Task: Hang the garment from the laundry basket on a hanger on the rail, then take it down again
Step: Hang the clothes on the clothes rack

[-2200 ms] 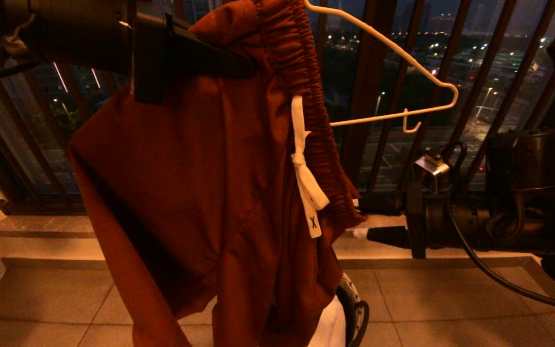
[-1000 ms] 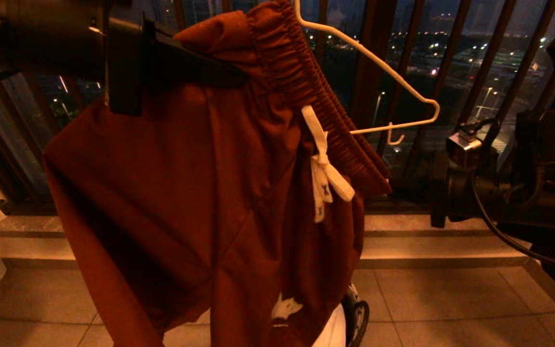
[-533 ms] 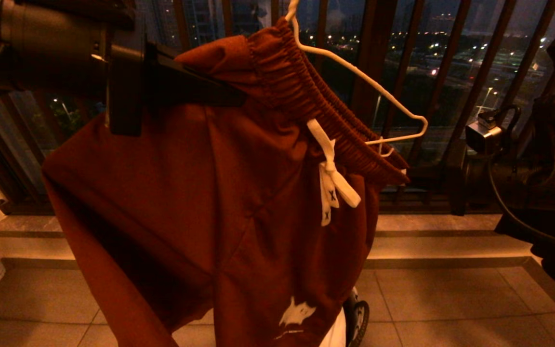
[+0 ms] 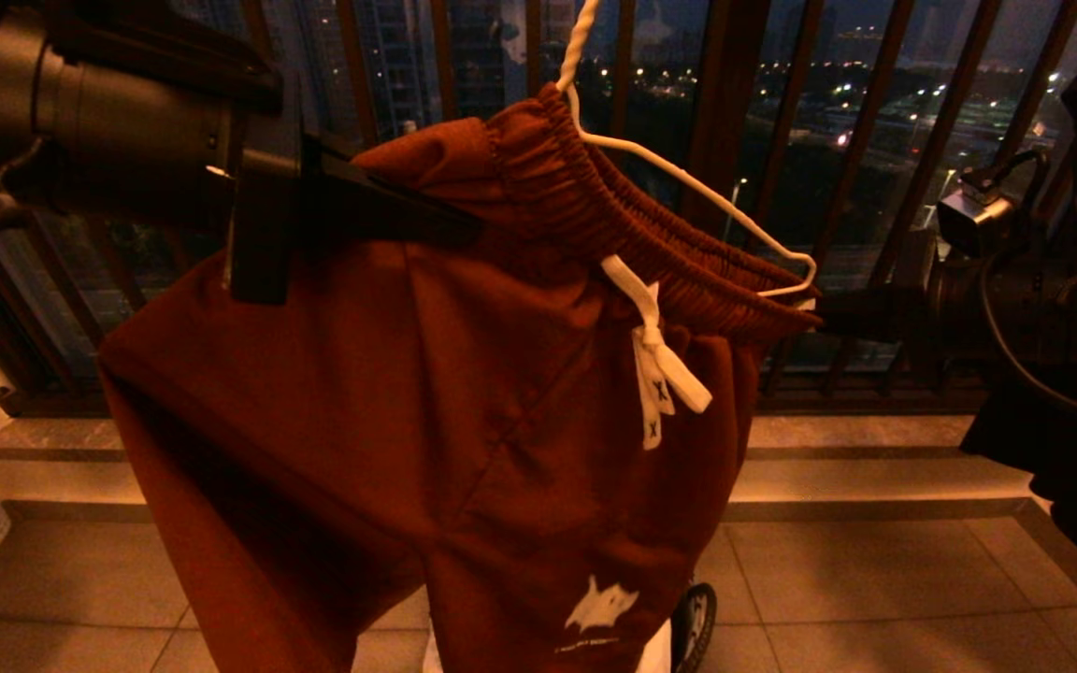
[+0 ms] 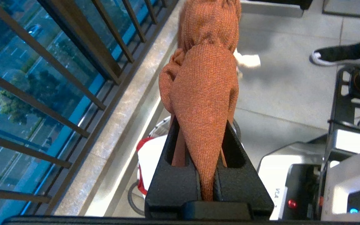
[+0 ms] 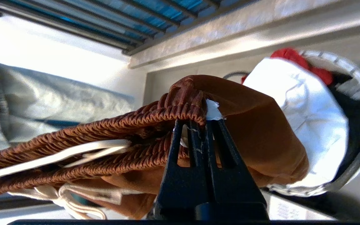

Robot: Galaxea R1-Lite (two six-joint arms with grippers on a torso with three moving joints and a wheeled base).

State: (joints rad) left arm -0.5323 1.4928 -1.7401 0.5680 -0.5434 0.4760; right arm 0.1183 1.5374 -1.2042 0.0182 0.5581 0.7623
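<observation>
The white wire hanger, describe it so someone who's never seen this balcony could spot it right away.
Look at the dark barred railing with city lights behind it. In front of it hang rust-brown shorts, stretched between two black grippers. The hanger is the thin white wire threaded through their gathered waistband, its twisted neck rising above the fabric; the flat white drawstring just dangles below.

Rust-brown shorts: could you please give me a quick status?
Left gripper shut on rust-brown shorts. Right gripper shut on waistband end. Thin white wire hanger threaded through waistband. Nothing blocking.
</observation>
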